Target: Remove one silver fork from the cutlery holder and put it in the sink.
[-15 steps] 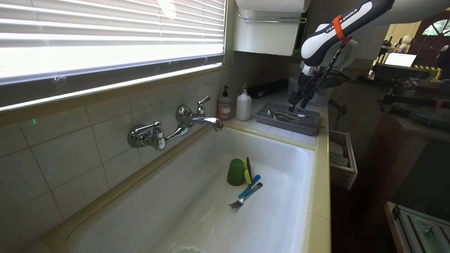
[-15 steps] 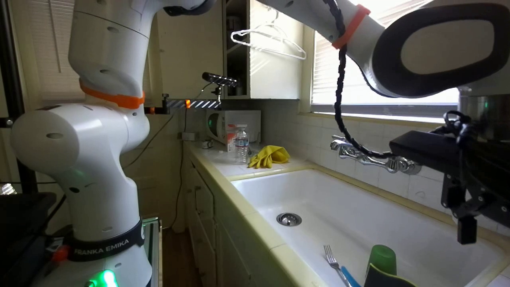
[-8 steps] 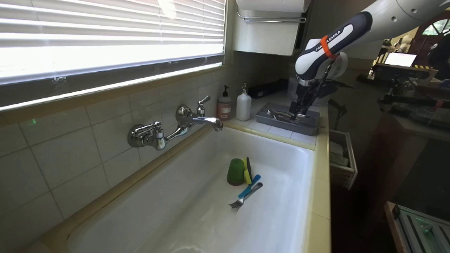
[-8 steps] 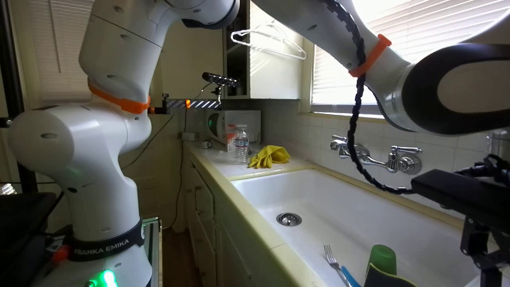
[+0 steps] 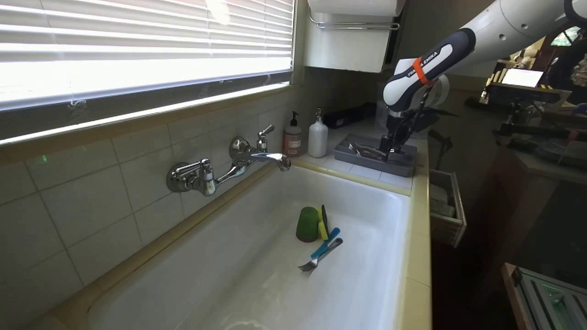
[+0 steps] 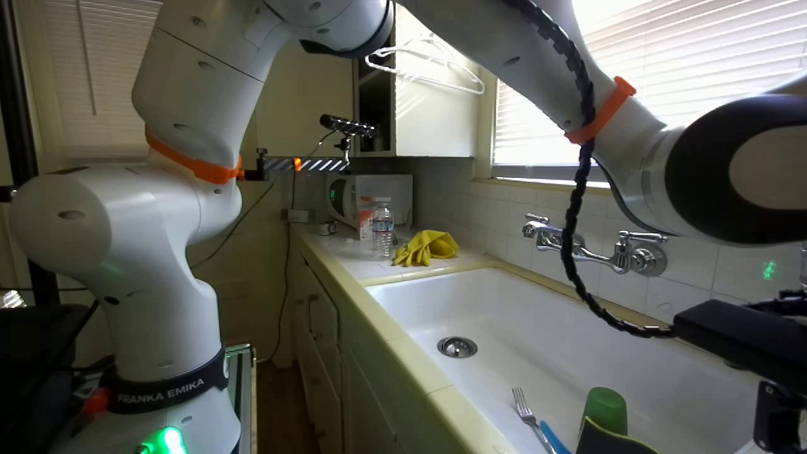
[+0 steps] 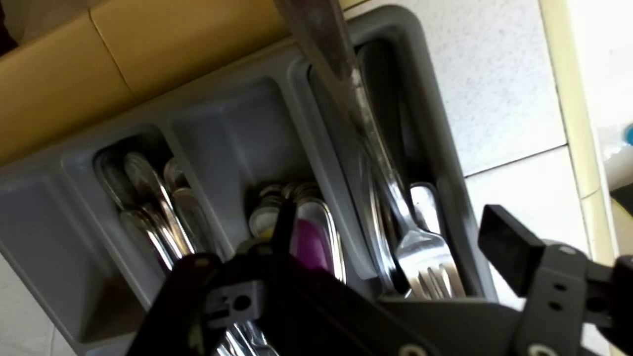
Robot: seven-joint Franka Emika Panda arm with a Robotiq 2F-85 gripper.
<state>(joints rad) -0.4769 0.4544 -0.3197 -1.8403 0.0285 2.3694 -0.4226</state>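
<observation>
Yellow gloves near a clear bottle, white microwave behind, green cup

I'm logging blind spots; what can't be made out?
Wrist view: lower end of rounded purple item, hidden by black two-fingered gripper.
Wrist view: handle end of silver metal fork, cut off by top edge.
In an exterior view: lettering on reddish pump bottle, too small.

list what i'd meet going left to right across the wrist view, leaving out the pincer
Leftmost visible compartment of the grey cutlery tray → a cluster of silver cutlery handles → a partly hidden purple utensil → head of a silver fork → pale yellow trim → white sink
</observation>
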